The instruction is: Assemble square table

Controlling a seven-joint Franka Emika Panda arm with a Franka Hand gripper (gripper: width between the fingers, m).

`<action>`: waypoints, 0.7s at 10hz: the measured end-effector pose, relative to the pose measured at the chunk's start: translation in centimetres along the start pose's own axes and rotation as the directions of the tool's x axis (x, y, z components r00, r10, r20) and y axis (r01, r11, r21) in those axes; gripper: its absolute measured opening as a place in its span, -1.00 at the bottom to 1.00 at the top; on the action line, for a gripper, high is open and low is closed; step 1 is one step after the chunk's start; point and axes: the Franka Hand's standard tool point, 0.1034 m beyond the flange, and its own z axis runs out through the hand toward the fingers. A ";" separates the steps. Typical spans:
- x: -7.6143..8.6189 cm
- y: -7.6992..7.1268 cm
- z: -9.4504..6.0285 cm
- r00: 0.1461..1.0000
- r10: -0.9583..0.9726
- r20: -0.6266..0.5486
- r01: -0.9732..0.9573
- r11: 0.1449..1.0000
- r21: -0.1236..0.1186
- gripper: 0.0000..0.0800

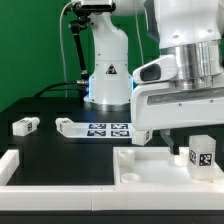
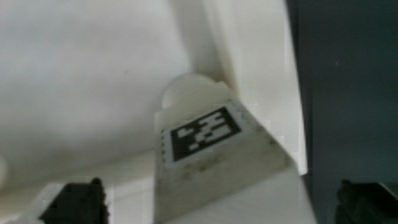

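**Open jaws hanging around one leg on the table top**

In the exterior view, one arm is working here, its white base point(image 1: 108, 75) sitting at the back of the black table point(image 1: 60, 145). The gripper point(image 1: 180, 135) is hanging low over the square top point(image 1: 145, 165), which is lying at the exterior view's right, near the front edge. I am counting four leg blocks. One standing leg point(image 1: 201, 155) is sitting upright inside the top's raised rim, right beneath the gripper, its tag facing the camera. One loose leg point(image 1: 25, 125) is lying well apart on the table at the exterior view's left. One marker board point(image 1: 108, 129) is lying farther back between them, showing tags in two rows. Another loose leg is sitting at the board's left end, and one more at its right end. White border rails point(image 1: 20, 165) are running around the front left corner.

In the wrist view, the standing leg point(image 2: 222, 150) is filling the middle, showing one tag. Two black fingertips point(image 2: 71, 200) are flanking it, one on each side, with a gap showing on both sides. The jaws are standing wide apart and gripping nothing. Behind the leg, the pale floor of the square top point(image 2: 89, 80) is spreading out, with the dark table showing beyond its rim.
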 end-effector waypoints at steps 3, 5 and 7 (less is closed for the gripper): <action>-0.1 0.1 0.1 0.999 0.031 -0.007 -0.031 1.000 -0.002 0.25; 0.0 0.2 0.1 0.987 0.159 -0.007 -0.159 0.987 0.000 -0.28; 0.0 0.3 0.1 0.953 0.304 -0.007 -0.304 0.953 0.005 -0.28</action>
